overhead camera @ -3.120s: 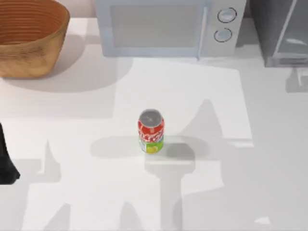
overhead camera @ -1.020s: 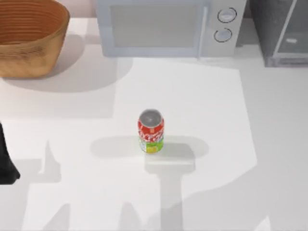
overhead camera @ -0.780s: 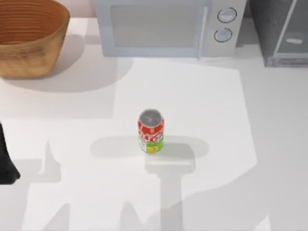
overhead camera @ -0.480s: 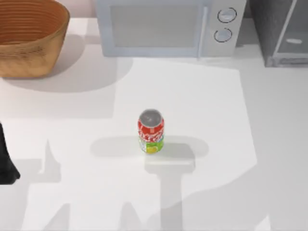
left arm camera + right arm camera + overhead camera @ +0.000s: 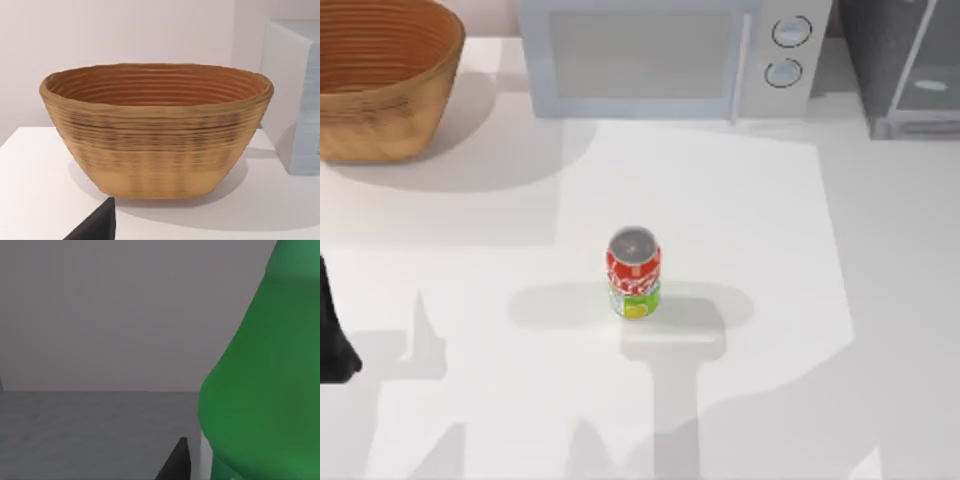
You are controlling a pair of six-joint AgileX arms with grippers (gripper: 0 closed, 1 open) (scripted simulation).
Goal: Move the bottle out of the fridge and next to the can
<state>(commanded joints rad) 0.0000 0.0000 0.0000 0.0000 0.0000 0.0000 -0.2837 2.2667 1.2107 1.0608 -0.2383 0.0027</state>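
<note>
Reaching into the fridge (image 5: 905, 65), your right arm has its wrist camera pressed close to the bottle (image 5: 265, 385), which stands on the grey fridge floor against a plain back wall. A dark finger (image 5: 176, 462) of the right hand shows just beside the bottle's lower body; I cannot tell whether that hand is open or closed, or whether it touches the bottle yet.

You should expect the bottle to be light, smooth and a little slippery, its thin plastic wall giving under a hard squeeze. I judge the wide straight body below the shoulder the best place to hold it, not the tapering neck.

Your left arm (image 5: 335, 340) is parked at the left edge of the bench; its hand's state I cannot tell.

Farther out, the can (image 5: 634, 272) stands upright mid-bench, well apart from the fridge at the far right corner. Beyond it sit the microwave (image 5: 660, 55) and the basket (image 5: 155, 127).
</note>
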